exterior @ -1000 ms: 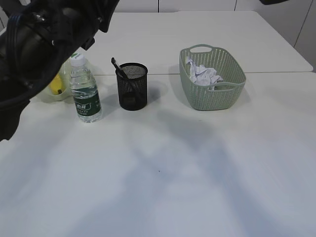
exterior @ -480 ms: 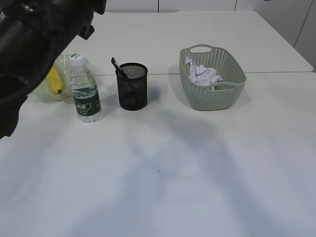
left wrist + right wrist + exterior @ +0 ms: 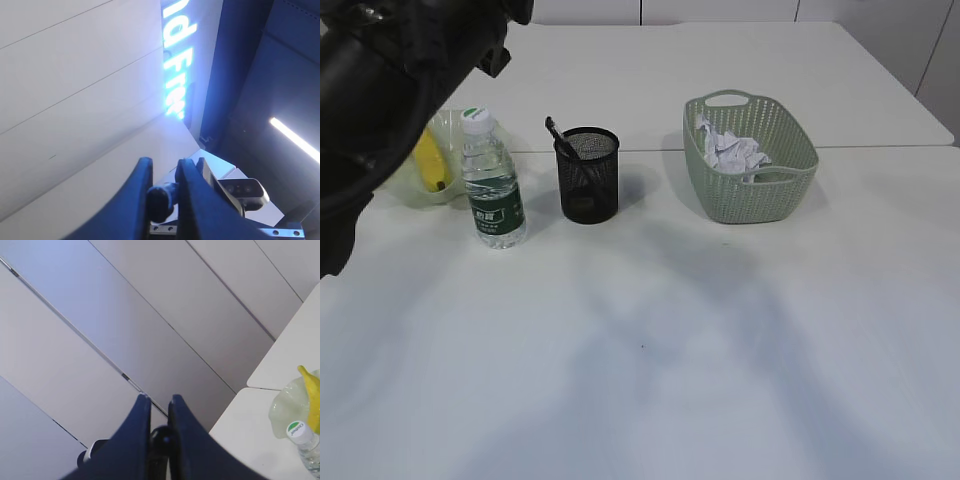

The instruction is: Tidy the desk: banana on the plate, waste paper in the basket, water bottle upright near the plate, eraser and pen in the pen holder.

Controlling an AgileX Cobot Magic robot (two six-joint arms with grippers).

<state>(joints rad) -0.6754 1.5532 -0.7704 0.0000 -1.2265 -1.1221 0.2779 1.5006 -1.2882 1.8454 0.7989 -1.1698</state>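
Left arm [image 3: 380, 90] slightly higher, banana [image 3: 428, 160] beside the right one, on plate [image 3: 412, 190].

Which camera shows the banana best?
The exterior view: the banana lies in the plate behind the water bottle, partly hidden by the arm. The right wrist view catches only a strip at its edge; the left wrist view shows none.
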